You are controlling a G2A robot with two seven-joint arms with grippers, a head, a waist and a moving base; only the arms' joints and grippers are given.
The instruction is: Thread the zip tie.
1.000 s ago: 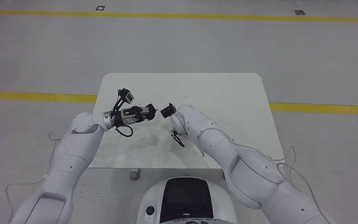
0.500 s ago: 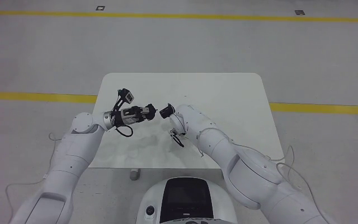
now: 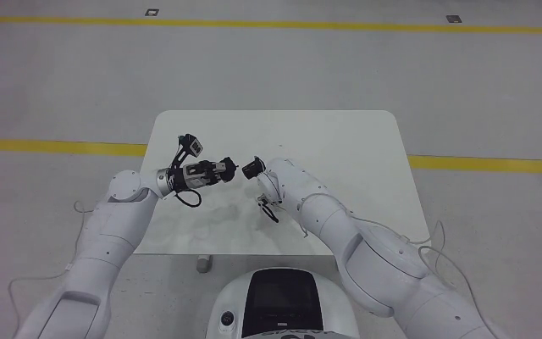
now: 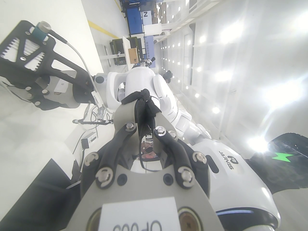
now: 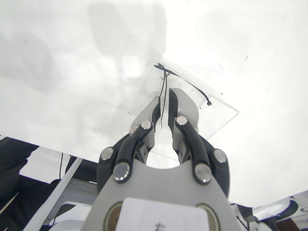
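in the top view the white table [image 3: 339, 144] sits in the middle of the frame. both arms meet over its left half, a little left of centre. the left gripper [image 3: 229, 167] comes in from the left side of the frame and the right gripper [image 3: 251, 168] from the lower right. their tips do not face each other: the left gripper points level, well above the table, and the right one points down, just above it.

in the right wrist view the right gripper [image 5: 164, 93] is drawn narrow, with only a slim slit between its ribbed black pads [image 5: 172, 108]. a thin black zip tie [image 5: 163, 106] runs lengthwise through that slit and sticks out past the tips. beyond it a clear plate [image 5: 216, 118] lies flat on the table, and a second zip tie [image 5: 190, 84] lies across the plate with its small square head near one edge.

in the left wrist view the left gripper [image 4: 140, 106] is pressed closed. a dark lump [image 4: 145, 94] sits at its tips; i cannot tell what it is. a thin black strand [image 4: 140, 145] trails from between the pads back toward the palm. whether this strand belongs to the tie in the right gripper i cannot tell.
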